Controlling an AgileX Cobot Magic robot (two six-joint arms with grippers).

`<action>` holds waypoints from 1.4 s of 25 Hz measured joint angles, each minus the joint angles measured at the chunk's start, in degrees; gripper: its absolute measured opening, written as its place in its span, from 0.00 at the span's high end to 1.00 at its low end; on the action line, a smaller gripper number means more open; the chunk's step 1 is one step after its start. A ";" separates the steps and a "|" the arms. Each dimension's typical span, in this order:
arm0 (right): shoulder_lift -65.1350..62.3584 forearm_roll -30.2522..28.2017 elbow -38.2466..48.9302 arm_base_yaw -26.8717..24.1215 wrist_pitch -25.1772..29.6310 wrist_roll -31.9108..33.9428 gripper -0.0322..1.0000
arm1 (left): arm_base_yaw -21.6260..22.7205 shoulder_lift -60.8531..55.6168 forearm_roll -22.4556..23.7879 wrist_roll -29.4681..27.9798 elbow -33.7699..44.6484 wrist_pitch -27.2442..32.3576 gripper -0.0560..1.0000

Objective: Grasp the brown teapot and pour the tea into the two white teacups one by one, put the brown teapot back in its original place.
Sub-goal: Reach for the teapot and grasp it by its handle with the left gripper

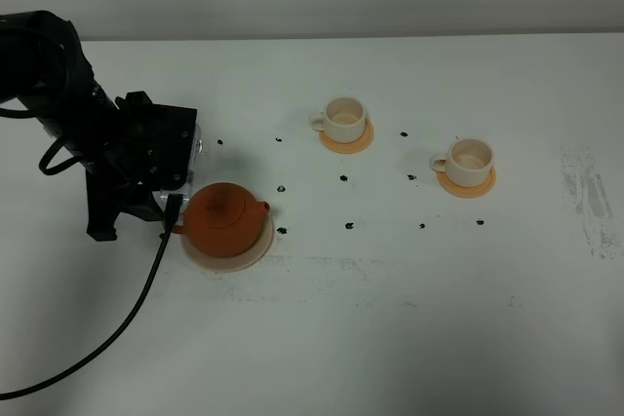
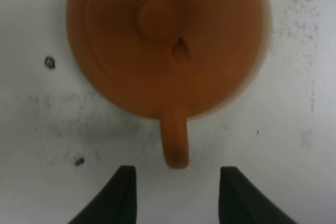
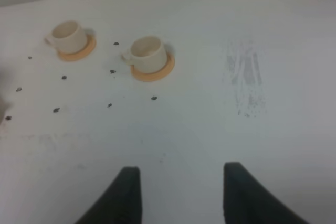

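1. Left tool (image 2: 178,176), bottom centre of the left wrist frame: fingers spread, gripping nothing. The end of the loop handle (image 2: 175,142) sits just ahead of the gap, untouched.
2. Brown teapot (image 1: 224,218), lower left of the high frame: lid on, seated on its beige saucer (image 1: 226,262).
3. Right-hand teacup (image 1: 470,158), then centre teacup (image 1: 345,117): each on an orange coaster (image 1: 466,188), no tea visible inside.
4. Right tool (image 3: 181,177): spread, holding nothing, above bare surface (image 3: 262,145).

Step in hand: approach to grasp. Next move: advance, centre the handle, clamp.

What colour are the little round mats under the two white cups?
Orange; the thin round coasters show best in the exterior high view.
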 joint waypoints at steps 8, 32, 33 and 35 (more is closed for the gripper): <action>0.00 0.00 0.00 0.00 0.00 -0.06 0.59 | -1.49 0.05 2.78 -3.91 0.00 -0.06 0.57; 0.00 0.00 0.00 0.00 0.00 -0.07 0.60 | -5.95 1.80 10.00 -11.45 -0.04 -1.38 0.57; 0.00 0.00 0.00 0.00 0.00 -0.07 0.60 | -6.06 1.93 10.18 -11.98 -0.04 -1.49 0.57; 0.00 0.00 0.00 0.00 0.00 -0.07 0.60 | -6.24 2.00 10.37 -12.58 -0.04 -1.78 0.57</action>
